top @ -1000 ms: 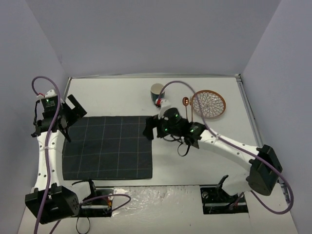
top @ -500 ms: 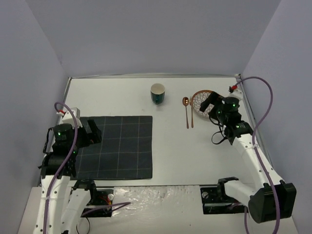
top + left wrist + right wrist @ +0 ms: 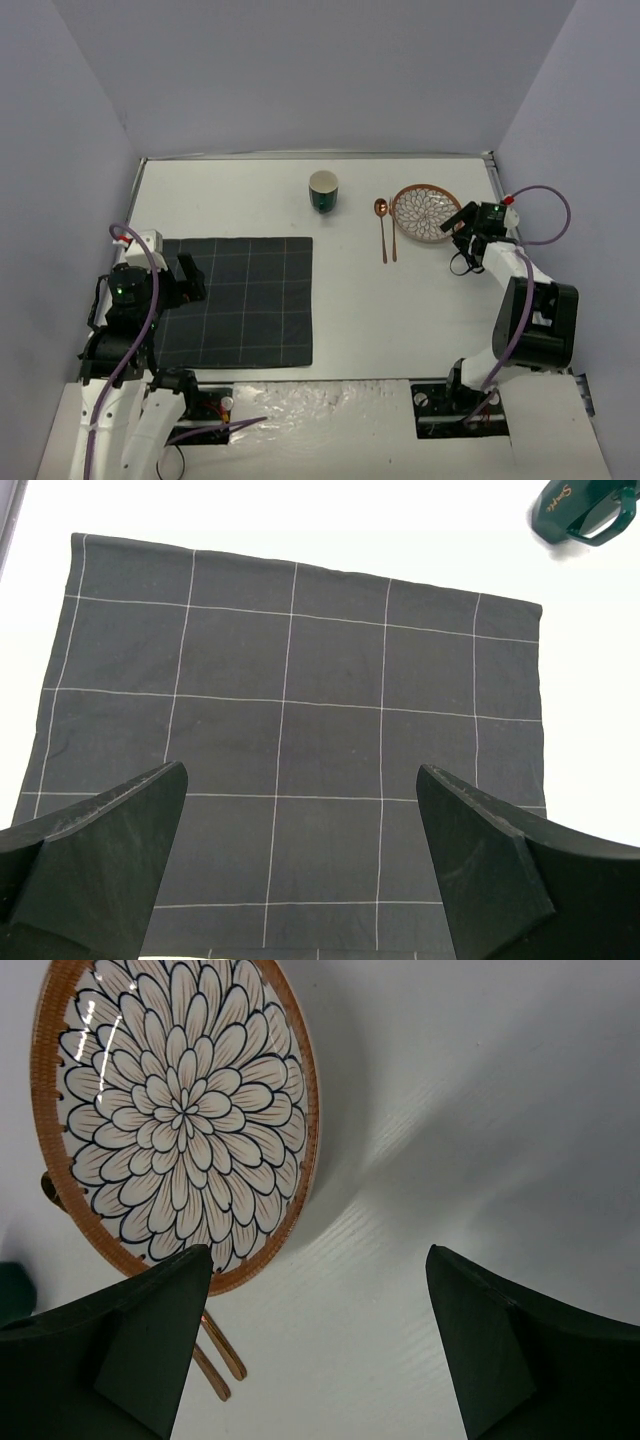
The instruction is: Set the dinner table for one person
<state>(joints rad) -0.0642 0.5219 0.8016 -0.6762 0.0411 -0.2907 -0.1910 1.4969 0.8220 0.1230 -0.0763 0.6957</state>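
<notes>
The large flat white rectangular dinner table (image 3: 230, 200) with thin metal edge rails fills the floor of the scene, and everything else rests on it. Near its far edge stands a dark green ceramic cup (image 3: 323, 192), upright, its cream inside showing. To the right of the cup lies a round shallow plate (image 3: 427, 213) with an orange rim and a petal pattern; only that pattern shows on its face.

Between cup and plate lie two slim copper utensils side by side (the left one is a spoon (image 3: 381, 225); the head of the other utensil (image 3: 393, 243) is too small to make out). At the near left a dark cloth placemat (image 3: 235, 300) with pale grid lines lies flat.

Counted: one cup, one plate, two utensils, one placemat.

The left gripper (image 3: 300, 772) hangs over the placemat's left part with its jaws spread wide and nothing between them. The right gripper (image 3: 318, 1255) sits just beside the plate's right edge, jaws also wide apart and gripping nothing.
</notes>
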